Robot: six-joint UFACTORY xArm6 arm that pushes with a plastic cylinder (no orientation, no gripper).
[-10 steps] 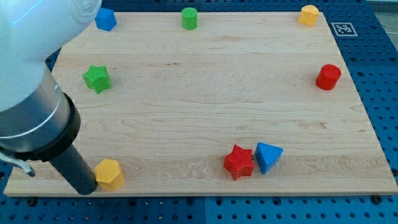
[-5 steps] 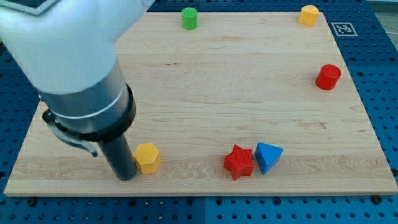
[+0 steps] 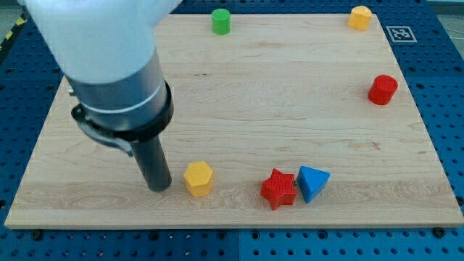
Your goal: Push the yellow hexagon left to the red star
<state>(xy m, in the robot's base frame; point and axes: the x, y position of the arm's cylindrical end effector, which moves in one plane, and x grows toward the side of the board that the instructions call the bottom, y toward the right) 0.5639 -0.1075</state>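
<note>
So my tip (image 3: 159, 187) is down on the bench (image 3: 290, 109), sitting just to the view's left of the yellow hexagon (image 3: 198, 178). There looks to be a thin sliver of wood between them, so I can't say for sure they're touching right now. There's no gripper on this arm at all, just the straight rod, so nothing to call apart or together. The tip being on that side makes sense: the red star (image 3: 279, 188) is over toward the view's right of the hexagon, near the bench's bottom edge, so pushing from the hexagon's far side is how you drive it at the star. The hexagon is close to the star but still clearly apart from it, with bare wood between, so I'd say the job is mostly there but not finished. The blue triangle (image 3: 313, 182) is snug up against the star's right side, probably touching, which I'd guess could get nudged if the hexagon comes in hard. The hexagon also sits a touch higher in the view than the star, so the push likely wants a slight downward lean. Everything else is well out of the way: green cylinder (image 3: 221, 21) and another yellow block (image 3: 359, 17) along the top edge, red cylinder (image 3: 383, 89) at the right edge.
</note>
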